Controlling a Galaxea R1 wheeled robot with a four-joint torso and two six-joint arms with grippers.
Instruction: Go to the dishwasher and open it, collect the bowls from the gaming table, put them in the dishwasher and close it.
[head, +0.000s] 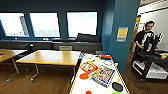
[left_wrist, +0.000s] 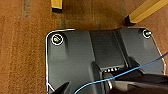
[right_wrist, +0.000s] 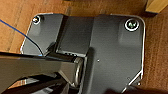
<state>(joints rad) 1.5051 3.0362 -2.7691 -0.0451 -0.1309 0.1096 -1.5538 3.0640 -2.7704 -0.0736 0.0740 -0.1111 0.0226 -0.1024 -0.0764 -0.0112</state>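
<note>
The gaming table (head: 77, 85), white-topped with a thin yellow edge, stretches away from me at the lower middle of the head view. An orange bowl (head: 84, 76) lies near its left edge. A sliver of a light green bowl (head: 117, 93) peeks in at the picture's lower edge, just past a black paddle (head: 117, 86). A small red-orange thing (head: 88, 92) sits at the near end; what it is I cannot tell. The dishwasher is out of view. Both wrist views look down on my own dark plate over brown floor.
Two colourful game boxes (head: 103, 75) lie on the white table. Wooden-topped tables (head: 50, 57) stand to the left, a blue pillar (head: 120, 37) to the right. Beyond the pillar a person (head: 147, 35) stands behind a black cart (head: 150, 66). Yellow table legs (left_wrist: 57, 5) are close by.
</note>
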